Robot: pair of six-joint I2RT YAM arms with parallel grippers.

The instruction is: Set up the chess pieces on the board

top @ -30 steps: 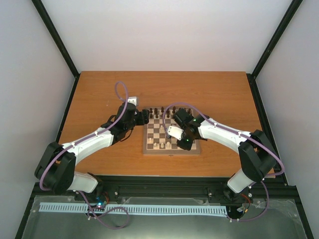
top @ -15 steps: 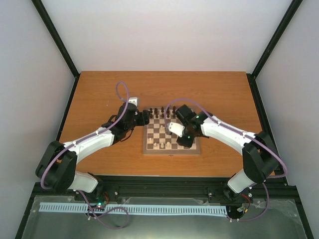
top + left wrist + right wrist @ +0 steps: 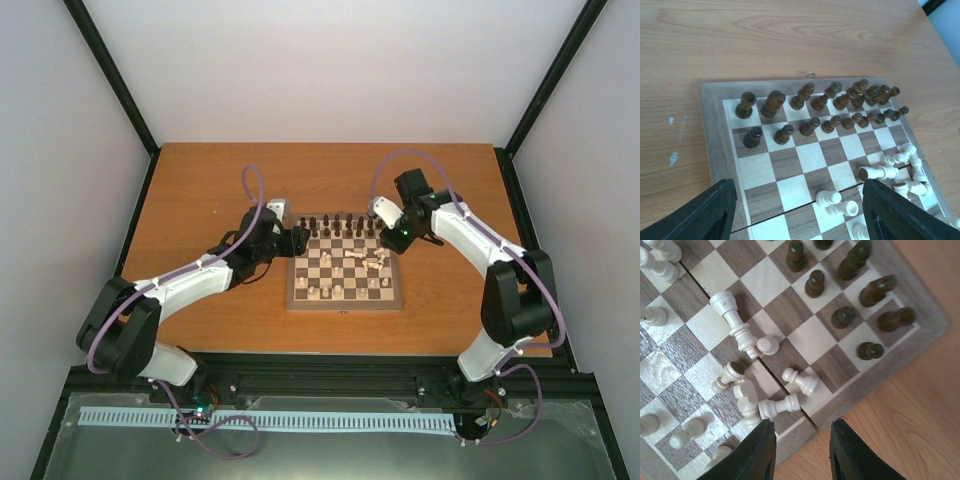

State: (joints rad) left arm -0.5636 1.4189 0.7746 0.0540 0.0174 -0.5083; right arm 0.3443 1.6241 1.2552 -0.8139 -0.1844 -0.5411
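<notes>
Fingers (image 3: 715,212) of our left gripper (image 3: 799,190) wide and empty, our right gripper (image 3: 802,437) open too, we see dark pieces (image 3: 802,96) standing in two rows on the board (image 3: 714,127), cream pieces (image 3: 737,327) tipped over, table (image 3: 790,35) around.

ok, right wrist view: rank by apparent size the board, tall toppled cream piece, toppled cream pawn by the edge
1. board
2. tall toppled cream piece
3. toppled cream pawn
Pieces lie about equally near; order holds.

Orange-brown wood-grain worktop (image 3: 200,190) mid-frame, plain white walls (image 3: 330,60) on three sides, black corner posts (image 3: 110,75), even diffuse light.
</notes>
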